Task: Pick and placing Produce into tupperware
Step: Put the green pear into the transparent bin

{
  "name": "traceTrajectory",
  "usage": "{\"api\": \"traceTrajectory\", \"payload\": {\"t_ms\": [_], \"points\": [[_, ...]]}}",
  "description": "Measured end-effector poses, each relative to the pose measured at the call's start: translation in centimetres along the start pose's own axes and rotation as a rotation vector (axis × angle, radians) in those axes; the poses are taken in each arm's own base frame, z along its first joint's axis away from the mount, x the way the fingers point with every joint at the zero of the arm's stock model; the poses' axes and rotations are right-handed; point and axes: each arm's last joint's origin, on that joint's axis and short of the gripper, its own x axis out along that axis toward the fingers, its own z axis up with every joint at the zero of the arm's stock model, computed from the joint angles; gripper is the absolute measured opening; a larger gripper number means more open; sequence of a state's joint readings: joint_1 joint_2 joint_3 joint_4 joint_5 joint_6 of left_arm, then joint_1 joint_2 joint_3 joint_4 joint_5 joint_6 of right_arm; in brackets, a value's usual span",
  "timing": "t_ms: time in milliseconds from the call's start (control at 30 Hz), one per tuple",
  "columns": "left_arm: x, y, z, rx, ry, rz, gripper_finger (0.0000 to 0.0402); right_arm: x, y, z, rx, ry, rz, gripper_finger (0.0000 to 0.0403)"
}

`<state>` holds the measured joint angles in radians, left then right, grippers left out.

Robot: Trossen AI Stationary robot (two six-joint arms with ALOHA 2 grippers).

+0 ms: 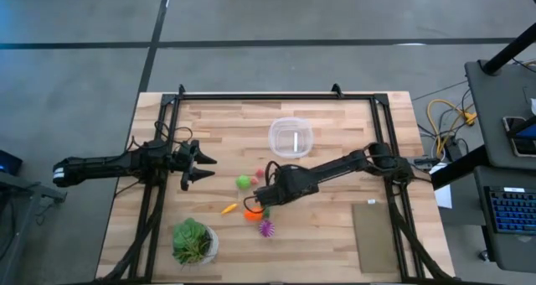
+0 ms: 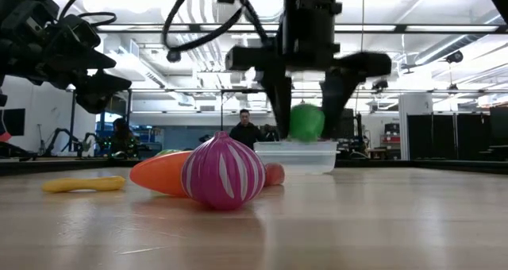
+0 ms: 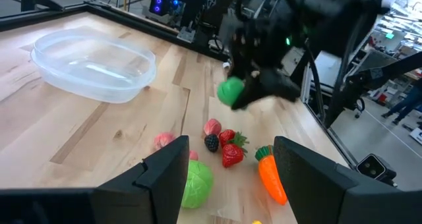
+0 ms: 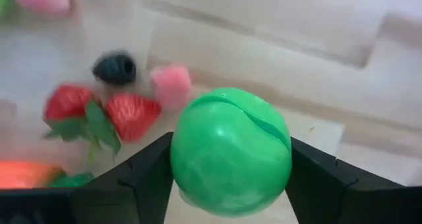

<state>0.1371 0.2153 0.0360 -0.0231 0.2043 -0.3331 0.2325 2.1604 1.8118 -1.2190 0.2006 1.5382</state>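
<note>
Nearest to the low camera, a striped purple onion [image 2: 223, 171] is seen on the wooden table [image 1: 335, 235], touching an orange carrot [image 2: 157, 173] just behind it. A small yellow-orange piece [image 2: 83, 184] lies on the wood near the carrot, on the side away from the tupperware.

The tupperware [image 1: 290, 137], a clear round container, is taken as the landmark; it stands on the table toward the far edge, and nothing can be seen inside it. Between the tupperware and the purple onion, the right gripper [image 4: 231, 161] is held above the table. Its jaws are closed partly around a round green piece [image 4: 230, 151], which is gripped between the two dark fingers [image 4: 148, 178] and is lifted off the wood, as the low view shows.

Under and beside this gripper, on the side away from the tupperware, two red strawberries [image 3: 231, 148], a dark berry [image 3: 211, 142] and two pink pieces [image 3: 212, 126] are spread on the table. A second green piece [image 1: 244, 182], leafy like a lettuce, lies near them.

The left gripper [image 1: 194, 163] is held well apart from the tupperware, toward the left edge of the table, with its jaws partly open and nothing between them.

A leafy plant in a white pot [image 1: 194, 241] stands at the near edge, far from the tupperware.
</note>
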Motion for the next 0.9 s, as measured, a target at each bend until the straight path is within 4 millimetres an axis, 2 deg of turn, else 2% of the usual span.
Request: {"api": "traceTrajectory", "payload": {"t_ms": [267, 400, 500, 600, 700, 767, 900], "points": [[0.0, 0.0, 0.0, 0.0, 0.0, 0.0, 0.0208, -4.8, -2.7, 4.6, 0.048, -0.186, 0.043, 0.0243], [0.0, 0.0, 0.0, 0.0, -0.001, 0.0, 0.0208, -7.1, -4.9, 8.1, 0.053, -0.283, 0.045, 0.024], [0.0, 0.0, 0.0, 0.0, -0.001, 0.0, 0.0208, -7.8, -6.4, 11.3, 0.035, -0.299, 0.028, 0.0236], [0.0, 0.0, 0.0, 0.0, 0.0, 0.0, 0.0208, -7.7, -7.8, 14.4, 0.018, -0.292, 0.006, 0.0238], [0.0, 0.0, 0.0, 0.0, 0.0, 0.0, 0.0208, -6.6, -8.6, 16.8, -0.016, -0.244, -0.017, 0.0243], [0.0, 0.0, 0.0, 0.0, -0.001, -0.001, 0.0208, -5.4, -8.7, 17.8, -0.05, -0.217, -0.046, 0.0245], [0.0, 0.0, 0.0, 0.0, 0.0, 0.0, 0.0208, -2.8, -8.0, 18.5, -0.122, -0.127, -0.083, 0.0241]]}}
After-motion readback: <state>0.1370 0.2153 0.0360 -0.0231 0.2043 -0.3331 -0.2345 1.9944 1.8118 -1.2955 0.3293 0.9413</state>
